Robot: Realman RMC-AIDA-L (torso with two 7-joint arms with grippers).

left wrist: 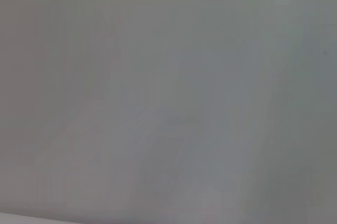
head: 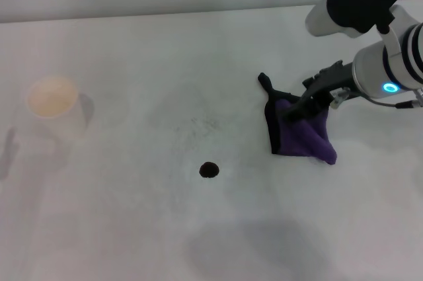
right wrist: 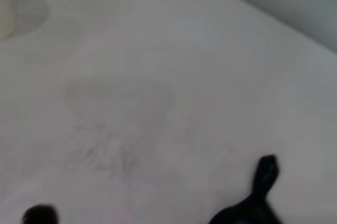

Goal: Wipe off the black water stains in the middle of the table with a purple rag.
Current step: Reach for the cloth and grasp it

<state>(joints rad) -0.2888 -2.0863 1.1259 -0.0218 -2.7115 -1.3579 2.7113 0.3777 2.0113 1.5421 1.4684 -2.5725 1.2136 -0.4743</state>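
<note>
White and matte, the table (head: 132, 228) fills the head view and carries everything else. Over its right side the right arm reaches in from the upper right, and the right gripper (head: 299, 109) has its dark fingers apart over the upper part of the purple rag (head: 301, 137). The rag lies bunched there, its long axis running from the black corner loop (head: 265, 81), which points up and away to the gripper's left, down to the purple corner lying on the table just below and right of the gripper. In the right wrist view the loop (right wrist: 265, 172) shows as a dark tab. Well to the gripper's left stands a white paper cup (head: 54, 99). The black water stains (head: 209, 170), one small round blot, sit lower left of the gripper, apart from the rag.
</note>
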